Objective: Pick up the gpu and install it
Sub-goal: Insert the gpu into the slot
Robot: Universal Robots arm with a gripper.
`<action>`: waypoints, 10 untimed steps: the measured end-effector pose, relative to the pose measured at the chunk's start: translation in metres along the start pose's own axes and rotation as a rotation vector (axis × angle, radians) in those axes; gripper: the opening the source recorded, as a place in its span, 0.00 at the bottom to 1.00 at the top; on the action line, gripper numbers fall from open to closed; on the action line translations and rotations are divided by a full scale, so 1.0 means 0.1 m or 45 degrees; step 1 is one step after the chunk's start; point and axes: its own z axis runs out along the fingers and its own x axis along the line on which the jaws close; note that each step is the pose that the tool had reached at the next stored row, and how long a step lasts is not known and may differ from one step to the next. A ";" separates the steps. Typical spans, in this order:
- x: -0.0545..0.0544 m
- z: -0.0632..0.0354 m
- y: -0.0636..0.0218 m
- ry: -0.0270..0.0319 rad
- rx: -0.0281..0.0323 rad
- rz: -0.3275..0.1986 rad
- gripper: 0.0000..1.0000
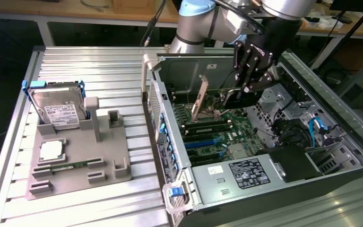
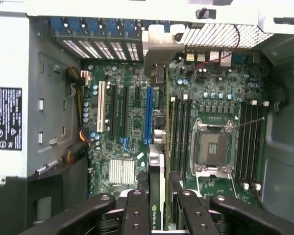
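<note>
Green-edged gpu (image 2: 156, 171), clamped edge-on between the fingers of the gripper (image 2: 159, 208), projects straight ahead of the tool over the motherboard (image 2: 210, 98), its long axis parallel to the blue slot (image 2: 148, 115) just beyond.

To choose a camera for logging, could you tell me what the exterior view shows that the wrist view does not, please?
The exterior view adds the grey moulded tray holding a boxy silver hard drive. The wrist view adds the white perforated metal grille in the case wall. Both share the black gripper shut on the thin green gpu card above the green motherboard.
</note>
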 end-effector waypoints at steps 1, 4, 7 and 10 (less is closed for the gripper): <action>0.00 0.019 0.031 -0.0001 0.0001 0.000 0.27; -0.01 0.074 0.121 0.0000 0.0000 0.000 0.27; -0.01 0.128 0.145 0.0001 0.0000 0.000 0.27; 0.00 0.182 0.145 -0.0001 0.0000 0.004 0.27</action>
